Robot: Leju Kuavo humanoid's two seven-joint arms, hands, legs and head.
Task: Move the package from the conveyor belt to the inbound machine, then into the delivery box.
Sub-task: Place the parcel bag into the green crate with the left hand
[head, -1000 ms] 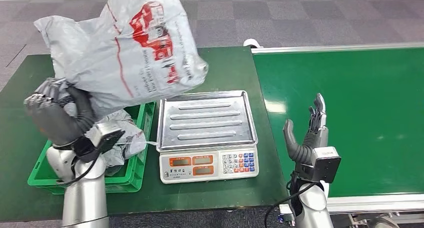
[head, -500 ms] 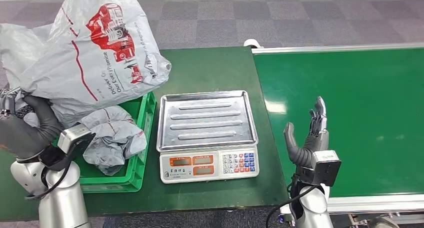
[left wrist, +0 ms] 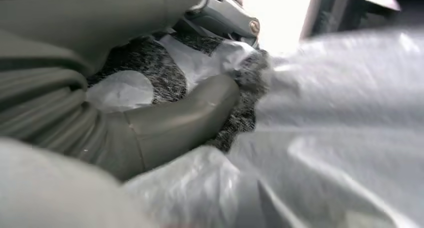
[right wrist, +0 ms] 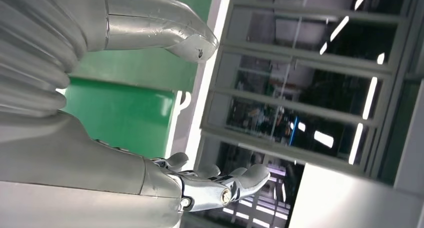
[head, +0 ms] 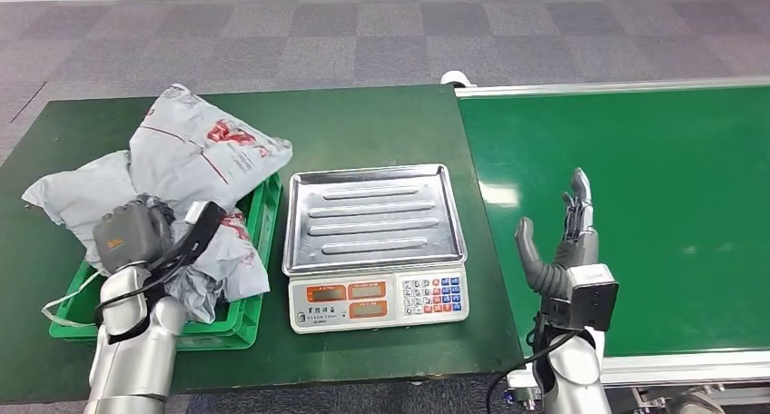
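Step in hand: final placement is judged under way; the package (head: 195,164) is laid across the green delivery box (head: 245,319), partly overhanging its rim.
Left hand (left wrist: 165,118): clamped on package film, thumb pressed into it.
Right hand (head: 558,241): fingers apart, empty, beside the conveyor belt (head: 654,205).
Next move: release is called for, with withdrawal clear of the film.
Hidden: left fingers are buried under the package; the box interior is obscured.

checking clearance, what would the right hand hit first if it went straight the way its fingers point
Probably nothing: the right hand is open, fingers pointing away over the bare conveyor belt. Its height above the belt is unclear.
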